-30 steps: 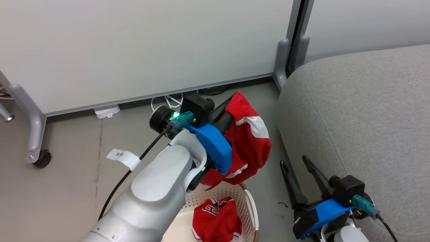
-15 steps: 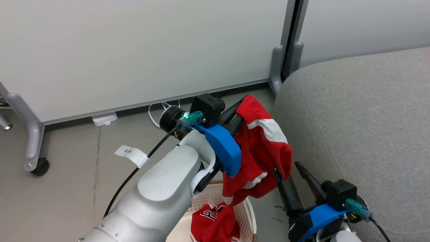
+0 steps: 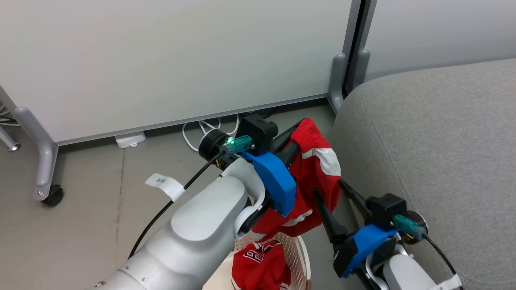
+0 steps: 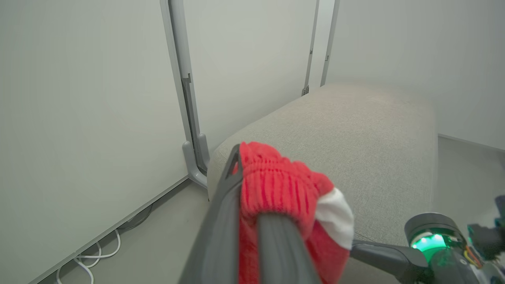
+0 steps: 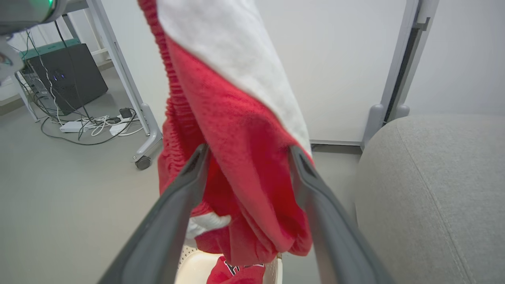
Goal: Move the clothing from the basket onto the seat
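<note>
The left claw point(image 3: 300, 133) and right claw point(image 3: 327, 186) are showing long dark fingers point(image 5: 173, 205), blue housings point(image 3: 274, 181) and black camera blocks point(image 3: 258, 131); teal-plugged black cables point(image 3: 161, 213) are trailing along pale grey forearms point(image 3: 201, 225).

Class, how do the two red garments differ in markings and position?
Markings: the red garment with white stripes versus the red garment with black-and-white lettering. Position: the striped one hangs from the left gripper; the lettered one lies crumpled in the cream perforated basket. Both are red.

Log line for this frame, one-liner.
left gripper: shut on striped garment, held above basket | right gripper: open, fingers straddling it | lettered garment: in basket | seat: no clothing yet
</note>
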Controlling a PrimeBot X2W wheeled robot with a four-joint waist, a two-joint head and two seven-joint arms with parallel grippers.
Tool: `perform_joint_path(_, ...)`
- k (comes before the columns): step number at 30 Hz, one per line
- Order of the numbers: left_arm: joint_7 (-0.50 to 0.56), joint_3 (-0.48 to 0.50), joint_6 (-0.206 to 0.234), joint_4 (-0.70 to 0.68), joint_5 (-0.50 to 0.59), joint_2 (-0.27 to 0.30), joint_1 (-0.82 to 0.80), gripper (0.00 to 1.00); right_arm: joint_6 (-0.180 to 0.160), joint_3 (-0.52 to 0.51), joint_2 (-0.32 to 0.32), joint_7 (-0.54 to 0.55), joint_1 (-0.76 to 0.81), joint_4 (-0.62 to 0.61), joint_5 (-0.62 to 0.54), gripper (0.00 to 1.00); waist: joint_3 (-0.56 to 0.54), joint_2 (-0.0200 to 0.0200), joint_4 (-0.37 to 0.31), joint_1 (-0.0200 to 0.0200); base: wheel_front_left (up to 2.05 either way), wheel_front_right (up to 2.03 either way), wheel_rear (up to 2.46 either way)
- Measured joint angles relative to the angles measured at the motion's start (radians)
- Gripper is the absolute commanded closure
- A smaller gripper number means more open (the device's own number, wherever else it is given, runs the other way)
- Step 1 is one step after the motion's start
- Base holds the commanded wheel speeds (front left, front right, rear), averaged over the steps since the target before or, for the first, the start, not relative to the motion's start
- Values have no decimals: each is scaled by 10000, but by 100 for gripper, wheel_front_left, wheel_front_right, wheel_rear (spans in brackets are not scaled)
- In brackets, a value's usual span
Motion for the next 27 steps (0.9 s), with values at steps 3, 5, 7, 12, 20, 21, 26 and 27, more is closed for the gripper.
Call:
perform_joint_path(3, -13, -157, 42, 17, -119, 0, -19, 100, 0, 169, 2, 88, -366, 311, -17, 0, 10, 0, 21, 0, 0, 0, 0)
perform_joint_path(5, -15, -236, 46, 35, -180, 0, -55, 100, 0, 278, 2, 128, -610, 546, -17, 0, 17, 0, 32, 0, 0, 0, 0)
perform_joint_path(7, -58, -303, 61, 54, -249, 0, -78, 100, 0, 376, 2, 128, -817, 757, 12, 0, 16, 0, 39, 0, 0, 0, 0)
perform_joint_path(12, -88, -523, 73, 75, -435, 0, -123, 100, 0, 738, 2, 169, -1268, 1292, 230, 42, 8, 0, 57, 0, 0, 0, 0)
perform_joint_path(20, -182, -769, 109, 128, -694, 0, -206, 100, 0, 1095, 2, 77, -1615, 1871, 516, 100, -29, 0, 83, 0, 0, 0, 0)
perform_joint_path(21, -194, -792, 132, 151, -725, -2, -218, 100, 0, 1108, 2, 61, -1618, 1918, 546, 100, -37, 0, 81, 0, 0, 0, 0)
perform_joint_path(26, -274, -890, 163, 236, -859, 0, -260, 100, 0, 1147, 2, -86, -1671, 2098, 692, 100, -103, 0, 77, 0, 0, 0, 0)
perform_joint_path(27, -280, -913, 163, 245, -884, 0, -262, 100, 0, 1151, 2, -100, -1671, 2119, 729, 100, -115, 0, 78, 0, 0, 0, 0)
